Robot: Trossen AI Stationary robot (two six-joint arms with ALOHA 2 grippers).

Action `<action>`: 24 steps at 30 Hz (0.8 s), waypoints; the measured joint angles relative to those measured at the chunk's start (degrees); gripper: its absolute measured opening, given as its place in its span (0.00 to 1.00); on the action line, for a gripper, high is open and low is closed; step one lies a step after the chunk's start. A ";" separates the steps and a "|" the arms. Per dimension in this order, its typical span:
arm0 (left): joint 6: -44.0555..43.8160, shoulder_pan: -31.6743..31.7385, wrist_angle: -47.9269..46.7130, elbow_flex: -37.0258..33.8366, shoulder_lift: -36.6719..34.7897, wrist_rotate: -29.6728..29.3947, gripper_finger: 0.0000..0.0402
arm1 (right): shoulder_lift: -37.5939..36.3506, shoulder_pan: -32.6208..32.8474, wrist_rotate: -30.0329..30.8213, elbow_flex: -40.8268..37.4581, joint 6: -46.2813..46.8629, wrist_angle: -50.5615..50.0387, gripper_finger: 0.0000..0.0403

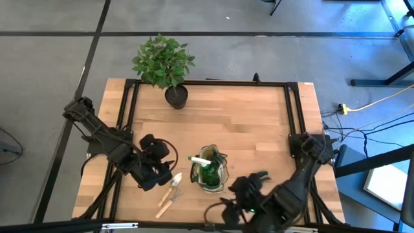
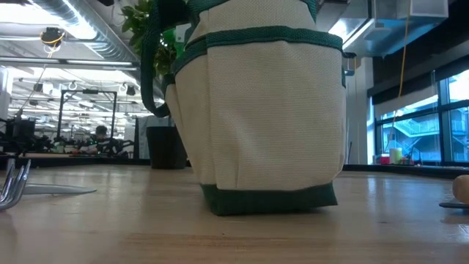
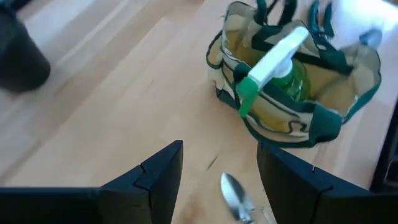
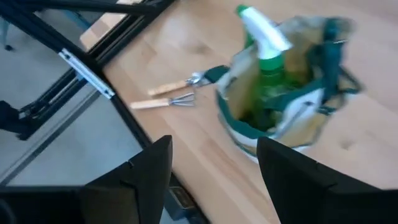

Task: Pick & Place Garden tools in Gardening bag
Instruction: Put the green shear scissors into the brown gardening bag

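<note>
The gardening bag (image 1: pixel 211 173) stands upright near the counter's (image 1: pixel 246 123) front edge, holding the spray bottle (image 1: pixel 206 167), whose white trigger head points toward the left arm. Beside the bag, trowel (image 1: pixel 175 182) and fork (image 1: pixel 169 202) lie diagonally, handles toward the front edge. Left end effector (image 1: pixel 154 169) and right end effector (image 1: pixel 249 194) hover open, empty.

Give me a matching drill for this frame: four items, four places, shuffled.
Items:
1. spray bottle
2. wooden-handled tools
3. potted plant
4. right gripper

Places:
A. far edge of table
B. on the table between left gripper and gardening bag
C. standing in the bag
D. open, on the bag's other side

Pairs: 1-C, 2-B, 3-A, 4-D
</note>
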 joint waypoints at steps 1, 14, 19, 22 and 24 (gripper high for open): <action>-1.46 0.35 -0.02 0.00 0.02 0.06 0.50 | -0.38 0.58 0.63 0.00 0.69 -1.48 0.59; -18.75 3.84 0.76 0.00 0.07 3.78 0.50 | -8.19 8.47 4.00 -8.18 -0.26 -7.75 0.59; -22.68 1.89 0.78 0.00 0.09 2.33 0.50 | -15.54 10.29 8.12 -24.21 1.64 6.88 0.59; -24.03 1.46 0.52 0.00 0.09 1.91 0.50 | -19.25 10.39 9.15 -34.01 -0.17 18.79 0.59; -24.83 1.64 0.27 0.00 0.09 1.91 0.50 | -21.57 10.33 9.65 -39.71 -0.87 25.06 0.59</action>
